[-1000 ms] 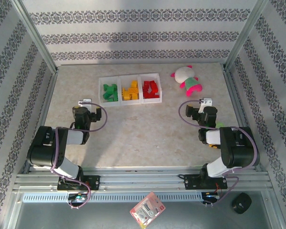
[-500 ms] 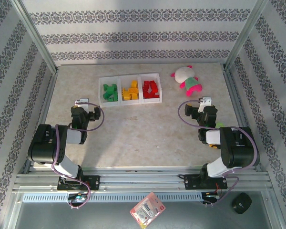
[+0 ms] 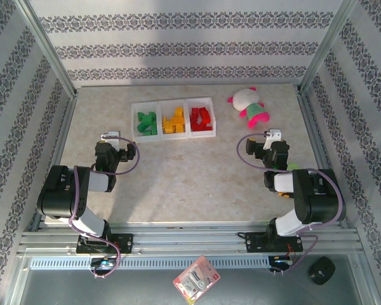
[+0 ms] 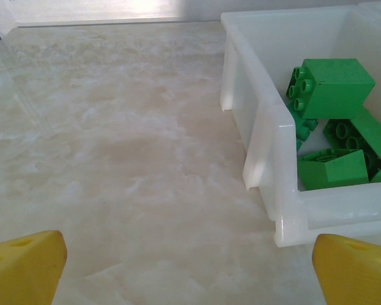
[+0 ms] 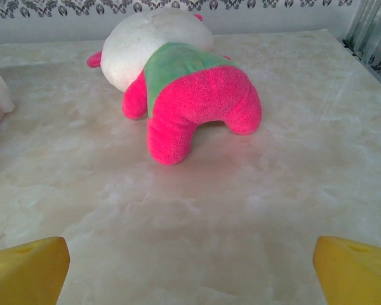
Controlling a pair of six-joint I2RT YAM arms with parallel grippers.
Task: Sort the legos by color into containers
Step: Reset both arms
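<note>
The white three-compartment tray [image 3: 185, 103] sits at the back of the table, holding green bricks [image 3: 147, 122] on the left, yellow bricks [image 3: 174, 121] in the middle and red bricks [image 3: 201, 117] on the right. Its left compartment wall [image 4: 267, 136] and several green bricks [image 4: 330, 86] fill the right of the left wrist view. My left gripper [image 3: 112, 137] hovers low, near and left of the tray, open and empty, yellow fingertips [image 4: 25, 267] wide apart. My right gripper [image 3: 274, 136] is open and empty too, its fingertips [image 5: 26, 272] pointing at bare table.
A pink, white and green plush toy [image 3: 249, 105] lies at the back right, just ahead of my right gripper, where it appears as the plush toy [image 5: 184, 82]. Metal frame posts and patterned walls enclose the marble table [image 3: 190, 184].
My left arm has only shifted very slightly from a second ago, then settled. The right arm has barely moved.
</note>
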